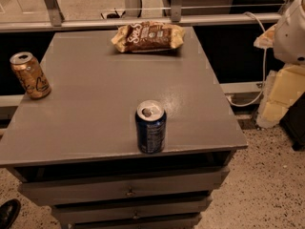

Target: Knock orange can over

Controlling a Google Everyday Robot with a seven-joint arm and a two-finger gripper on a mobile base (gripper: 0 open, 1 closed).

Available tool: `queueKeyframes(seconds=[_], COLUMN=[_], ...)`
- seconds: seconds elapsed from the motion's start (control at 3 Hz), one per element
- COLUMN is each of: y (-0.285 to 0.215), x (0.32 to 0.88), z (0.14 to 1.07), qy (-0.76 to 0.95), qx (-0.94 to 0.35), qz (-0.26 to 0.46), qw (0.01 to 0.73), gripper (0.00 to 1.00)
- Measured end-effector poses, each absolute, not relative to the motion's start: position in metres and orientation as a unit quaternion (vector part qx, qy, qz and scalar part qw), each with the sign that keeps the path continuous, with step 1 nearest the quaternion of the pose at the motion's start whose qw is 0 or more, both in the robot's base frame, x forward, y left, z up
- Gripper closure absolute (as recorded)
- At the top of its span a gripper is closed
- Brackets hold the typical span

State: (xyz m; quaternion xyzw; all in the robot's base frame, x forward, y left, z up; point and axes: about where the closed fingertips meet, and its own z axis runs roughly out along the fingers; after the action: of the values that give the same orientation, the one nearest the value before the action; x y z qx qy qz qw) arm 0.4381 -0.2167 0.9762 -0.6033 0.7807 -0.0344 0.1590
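Camera view from above and in front of a grey bench (105, 104) with drawers (128, 187) stacked below its front edge. Beyond the bench's right edge, at the rim of the picture, sits a rounded white shell (291, 30), which I take to be part of my own arm. My pincer gripper is in the picture at the right rim, wide open and not holding anything. A crinkled brown and yellow snack bag (148, 36) lies flat at the middle of the far edge. A dark blue can (151, 127) stands upright just inside the front edge, near its middle, so it probably serves as the wrong choice closest to me. The orange can (30, 75), the one I must knock over, stands upright right at the left edge, roughly halfway along it, dark cursive lettering facing me, well apart from the other two things. That spacing looks deliberate: a sideways nudge high on its wall should topple it alone. I judge the task not yet begun. Because the can is so close to the left edge, a push outward could roll it off the bench.
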Motion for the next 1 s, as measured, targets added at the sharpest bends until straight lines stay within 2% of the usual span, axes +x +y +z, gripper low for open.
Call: queueKeyframes(seconds=[0.33,0.67,1.0], y=[-0.217,-0.194,-0.129], x=[0.438,0.444,0.459], z=[0.976,0.98,0.988], qy=[0.781,0.768,0.731], qx=[-0.603,-0.613,-0.641], qz=[-0.034,-0.017,0.024], qw=[0.159,0.182,0.231], gripper=[0.0,0.0,0.0])
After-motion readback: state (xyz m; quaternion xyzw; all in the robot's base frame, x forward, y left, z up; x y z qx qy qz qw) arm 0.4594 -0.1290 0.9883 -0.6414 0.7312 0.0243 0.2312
